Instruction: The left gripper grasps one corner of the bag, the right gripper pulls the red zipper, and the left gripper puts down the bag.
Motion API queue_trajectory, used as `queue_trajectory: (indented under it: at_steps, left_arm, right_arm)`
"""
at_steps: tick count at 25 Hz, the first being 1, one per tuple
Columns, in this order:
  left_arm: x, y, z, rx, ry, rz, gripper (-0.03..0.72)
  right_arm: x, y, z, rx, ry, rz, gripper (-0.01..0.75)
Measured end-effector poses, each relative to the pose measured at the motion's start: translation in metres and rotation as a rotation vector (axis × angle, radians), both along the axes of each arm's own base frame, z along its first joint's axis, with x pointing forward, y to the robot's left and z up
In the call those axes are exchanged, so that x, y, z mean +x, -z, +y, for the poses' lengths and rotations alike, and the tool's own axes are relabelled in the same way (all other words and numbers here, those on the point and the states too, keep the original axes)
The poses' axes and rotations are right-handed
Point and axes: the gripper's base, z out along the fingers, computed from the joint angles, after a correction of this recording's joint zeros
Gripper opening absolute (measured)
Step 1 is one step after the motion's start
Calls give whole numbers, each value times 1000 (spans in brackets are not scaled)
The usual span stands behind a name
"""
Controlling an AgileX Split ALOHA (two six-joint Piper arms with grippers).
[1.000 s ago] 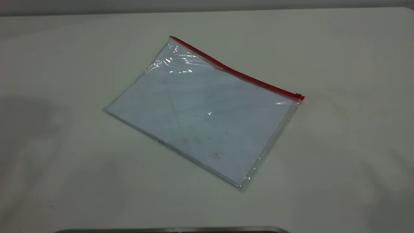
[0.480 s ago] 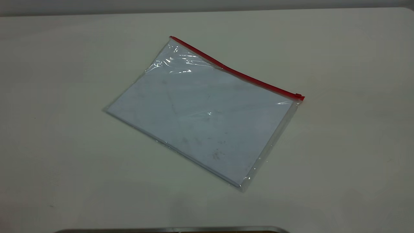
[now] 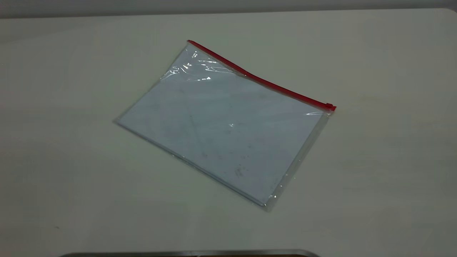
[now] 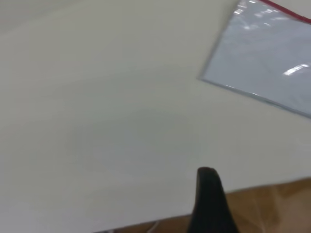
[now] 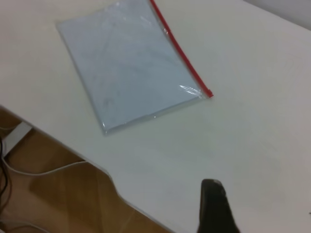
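The bag [image 3: 225, 125] lies flat on the white table [image 3: 375, 160], a clear pouch with a pale blue-white sheet inside. The red zipper [image 3: 260, 80] runs along its far long edge, with the slider tab [image 3: 330, 106] at the right end. The clear corner of the bag [image 3: 189, 46] is at the strip's left end. No gripper shows in the exterior view. A black part of my left gripper [image 4: 209, 204] shows in the left wrist view, far from the bag [image 4: 272, 58]. A black part of my right gripper [image 5: 214, 208] shows in the right wrist view, well short of the bag [image 5: 131, 63] and zipper [image 5: 180, 51].
A grey metal edge [image 3: 189, 253] lies along the exterior view's near border. The wrist views show the table's edge [image 5: 97, 167] with wooden floor [image 5: 58, 204] and a white cable [image 5: 48, 171] beyond it.
A dark shadow on the table's left side has faded away. The bag has not moved.
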Motion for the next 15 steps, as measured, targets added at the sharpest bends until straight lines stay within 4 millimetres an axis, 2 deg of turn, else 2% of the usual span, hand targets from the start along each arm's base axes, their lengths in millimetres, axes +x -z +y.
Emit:
queue_trajectory:
  at_steps: [8,15]
  left_arm:
    - [4,36,-8,-24,86,96,584]
    - [9,49,-9,-23,84,125,584]
  right_arm:
    - [4,33,2,-31,-29,4,501]
    - [7,36,3,-24,-28,-4,503]
